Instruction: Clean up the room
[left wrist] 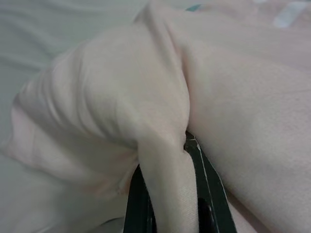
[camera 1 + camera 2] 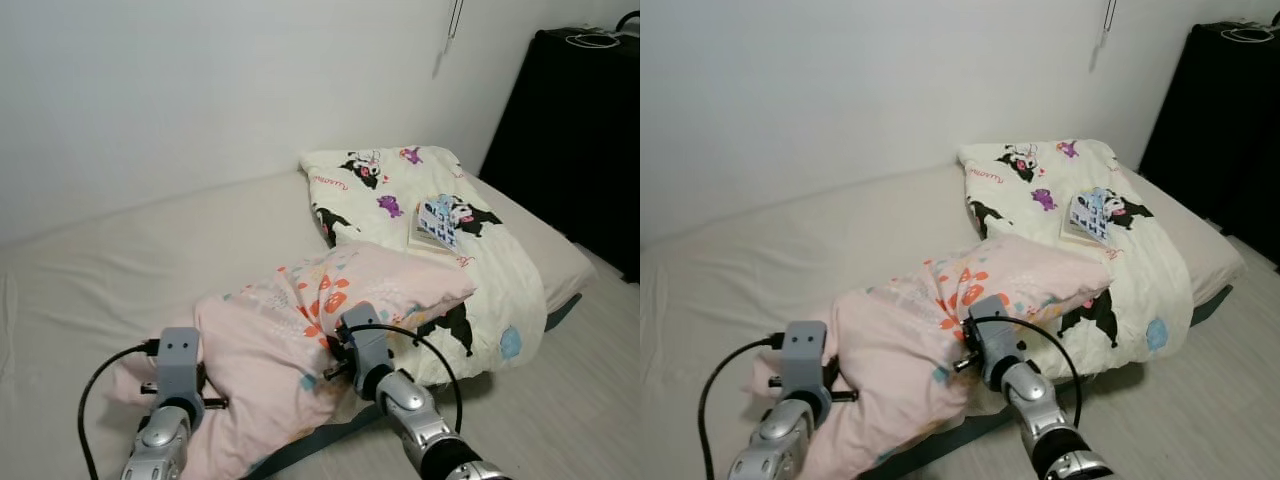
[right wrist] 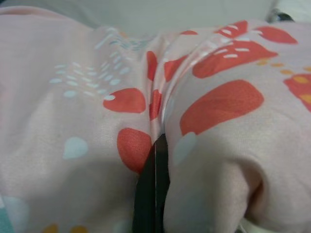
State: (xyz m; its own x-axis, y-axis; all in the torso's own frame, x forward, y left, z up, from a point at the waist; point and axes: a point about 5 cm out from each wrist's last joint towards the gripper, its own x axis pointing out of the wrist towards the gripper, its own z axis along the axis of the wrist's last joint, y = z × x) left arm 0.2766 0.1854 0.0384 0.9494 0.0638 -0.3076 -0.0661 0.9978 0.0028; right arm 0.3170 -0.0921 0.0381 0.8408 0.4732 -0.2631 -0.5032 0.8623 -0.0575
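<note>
A pink pillow (image 2: 330,300) with red and orange blotches lies bunched at the front edge of the bed. My left gripper (image 2: 190,388) is at its left end, shut on a plain pink fold (image 1: 165,160) pinched between the black fingers (image 1: 210,194). At the pillow's patterned middle, my right gripper (image 2: 338,352) is also shut; its fingers (image 3: 155,189) pinch a fold and are buried in a crease of the cloth (image 3: 131,102). The fingertips of both are hidden by fabric.
The pale mattress (image 2: 150,250) stretches left and back to a white wall. A white quilt with black cartoon figures (image 2: 400,185) drapes over the bed's right end, with a book (image 2: 437,222) on it. A black cabinet (image 2: 580,130) stands at the right, above the light floor (image 2: 590,400).
</note>
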